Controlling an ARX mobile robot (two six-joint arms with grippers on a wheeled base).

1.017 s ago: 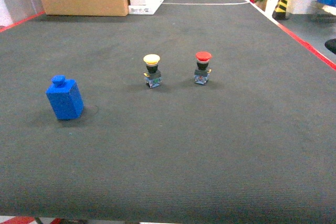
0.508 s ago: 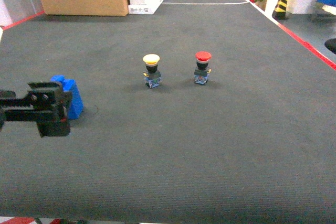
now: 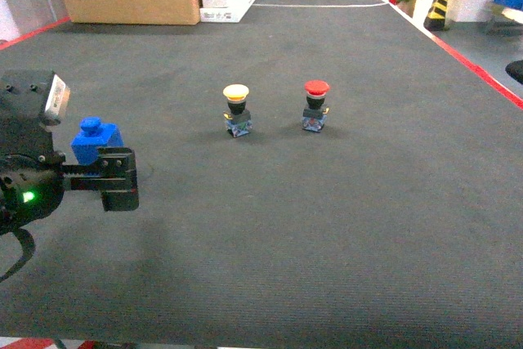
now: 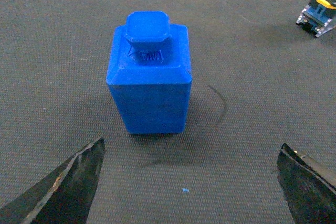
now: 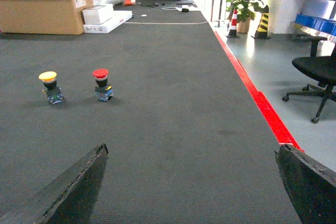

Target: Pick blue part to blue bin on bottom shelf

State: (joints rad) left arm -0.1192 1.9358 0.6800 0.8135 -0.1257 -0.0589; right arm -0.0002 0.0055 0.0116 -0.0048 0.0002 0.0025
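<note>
Left gripper (image 3: pixel 114 179), jaws spread wide and empty, hides blue part's (image 3: pixel 94 138) lower half.

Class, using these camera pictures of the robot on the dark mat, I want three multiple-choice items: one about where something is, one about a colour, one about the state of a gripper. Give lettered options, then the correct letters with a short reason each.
1. Where does the blue part stand, seen from the head camera?
A. left of the yellow button
B. between the two buttons
C. right of the red button

2. What colour caps do the two push buttons have?
A. both red
B. yellow and red
C. green and blue

3. How is the left gripper?
A. shut on the blue part
B. open, fingers apart in front of the blue part
C. out of view

Answers:
1 A: the blue part sits far left of the yellow button.
2 B: one cap is yellow, the red button has the other.
3 B: the left gripper shows both fingers spread wide, the part untouched between and beyond them.
</note>
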